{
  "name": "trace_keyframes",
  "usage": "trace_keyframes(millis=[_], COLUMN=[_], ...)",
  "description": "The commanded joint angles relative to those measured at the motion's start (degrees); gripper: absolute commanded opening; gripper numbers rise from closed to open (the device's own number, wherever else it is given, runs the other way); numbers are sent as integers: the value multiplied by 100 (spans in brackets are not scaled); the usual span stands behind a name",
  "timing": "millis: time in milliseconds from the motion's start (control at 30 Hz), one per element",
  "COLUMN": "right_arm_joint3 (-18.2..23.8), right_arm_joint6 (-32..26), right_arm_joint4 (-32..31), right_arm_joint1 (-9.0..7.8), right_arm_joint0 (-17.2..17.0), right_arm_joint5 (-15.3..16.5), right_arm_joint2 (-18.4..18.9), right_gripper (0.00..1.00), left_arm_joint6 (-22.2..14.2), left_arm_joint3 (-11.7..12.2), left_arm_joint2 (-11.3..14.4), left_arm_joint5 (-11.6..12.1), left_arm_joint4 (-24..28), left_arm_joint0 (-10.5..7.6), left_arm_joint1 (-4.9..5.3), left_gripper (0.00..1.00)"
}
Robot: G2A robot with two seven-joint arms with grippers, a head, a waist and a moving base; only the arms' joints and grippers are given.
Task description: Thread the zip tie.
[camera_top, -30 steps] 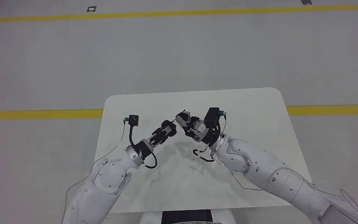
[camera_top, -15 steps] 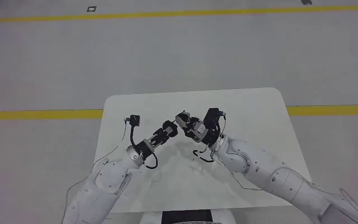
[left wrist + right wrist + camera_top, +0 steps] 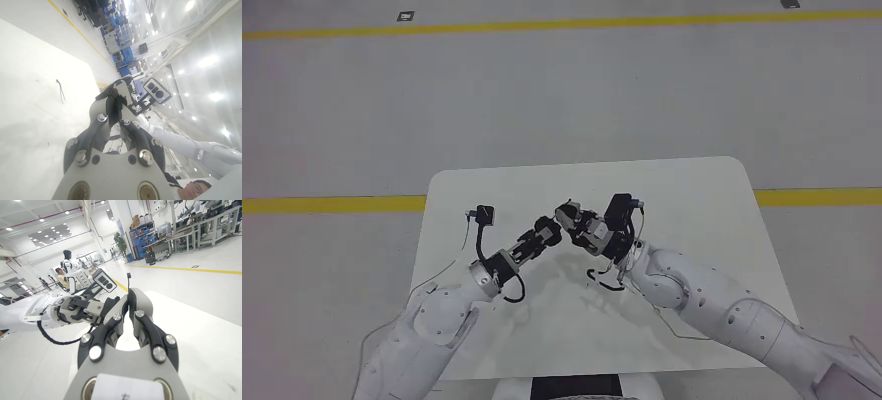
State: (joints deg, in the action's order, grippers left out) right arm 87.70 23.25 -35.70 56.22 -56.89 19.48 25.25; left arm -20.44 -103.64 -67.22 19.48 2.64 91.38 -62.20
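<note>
White-topped table point(image 3: 692, 190) with rounded corners carries both arms above its middle. From the near left, the left arm slants far and rightward, its left gripper point(image 3: 545, 229) raised off the surface with its black fingers point(image 3: 111, 106) pressed together; whether they pinch anything cannot be told. Its tip sits just beside the right gripper point(image 3: 564, 212), which comes in from the near right on a forearm slanting far and leftward, wrist bent. That gripper's jaws are closed on a thin black plastic zip tie point(image 3: 128, 283), which stands up from the fingertips with its small square head uppermost. A thin dark bent strip point(image 3: 61, 91) lies flat on the table, apart from both grippers.
</note>
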Motion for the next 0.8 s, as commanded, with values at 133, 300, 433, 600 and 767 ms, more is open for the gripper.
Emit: trace_keyframes(millis=[133,300,433,600,767], right_arm_joint3=[-10,-35,-56,-53,-36], right_arm_joint6=[-122,-53,5,48,55], right_arm_joint4=[92,108,100,96,92], right_arm_joint1=[11,6,-9,-35,-52], right_arm_joint0=[69,104,114,109,98], right_arm_joint5=[0,0,0,0,0], right_arm_joint2=[-92,-109,-95,-70,-65], right_gripper=[0,0,0,0,0], left_arm_joint6=[-43,-47,-37,-26,-26], left_arm_joint3=[1,20,39,36,32], left_arm_joint2=[31,29,14,-4,-6], left_arm_joint5=[0,0,0,0,0], left_arm_joint4=[18,27,37,46,49], left_arm_joint0=[-26,-42,-46,-36,-31], left_arm_joint1=[-1,1,3,8,10], left_gripper=[0,0,0,0,0])
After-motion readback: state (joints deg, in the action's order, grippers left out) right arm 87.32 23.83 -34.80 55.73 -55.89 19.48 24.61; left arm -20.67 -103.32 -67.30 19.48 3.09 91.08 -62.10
